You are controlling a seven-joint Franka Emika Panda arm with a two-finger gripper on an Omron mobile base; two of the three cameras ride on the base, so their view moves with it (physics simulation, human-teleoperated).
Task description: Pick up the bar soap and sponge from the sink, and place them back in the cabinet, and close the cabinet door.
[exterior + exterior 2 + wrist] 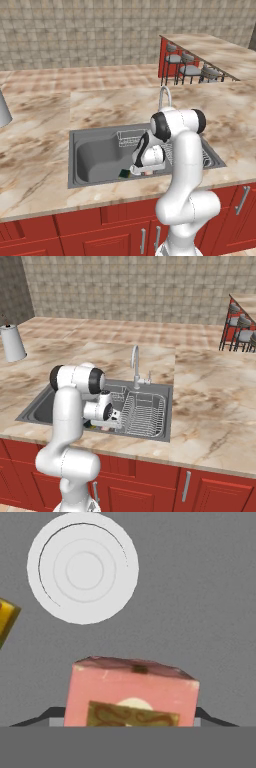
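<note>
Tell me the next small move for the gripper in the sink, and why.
Probably lift straight up. In the hand view the bar soap sits between the fingertips, which appear closed on its sides, above the sink floor near the drain. The sponge lies apart, so rising should not disturb it.

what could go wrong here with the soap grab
The gripper straddles the soap right at its near end, so a shallow hold could let it slip or tip on the lift. The sponge lies close beside, and the sink wall is near the arm; either could get bumped.
</note>
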